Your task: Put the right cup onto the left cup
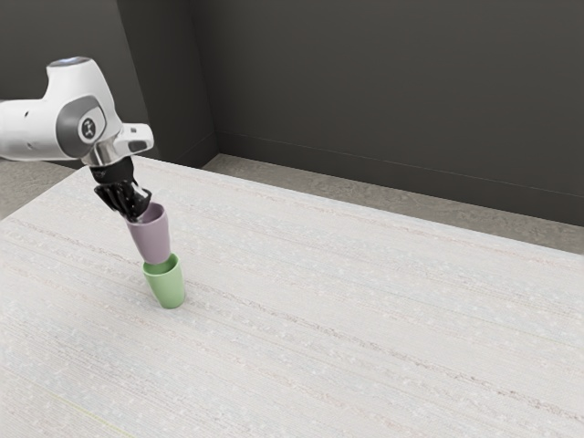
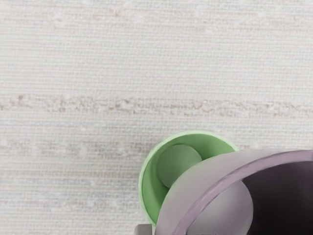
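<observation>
At the exterior view's left, my black gripper (image 1: 137, 212) is shut on the rim of the purple cup (image 1: 151, 239), which hangs slightly tilted. Directly below it the green cup (image 1: 168, 286) stands upright on the table, the purple cup's base overlapping its opening. In the wrist view the purple cup (image 2: 195, 188) covers part of the green cup (image 2: 147, 181), whose interior shows beside it. A grey fingertip (image 2: 144, 229) is against the purple cup's outer wall. Whether the cups touch, I cannot tell.
The pale, streaked table (image 1: 365, 310) extends toward the exterior view's right. Beyond its far edge are the floor (image 1: 301, 182) and a dark wall (image 1: 383, 91).
</observation>
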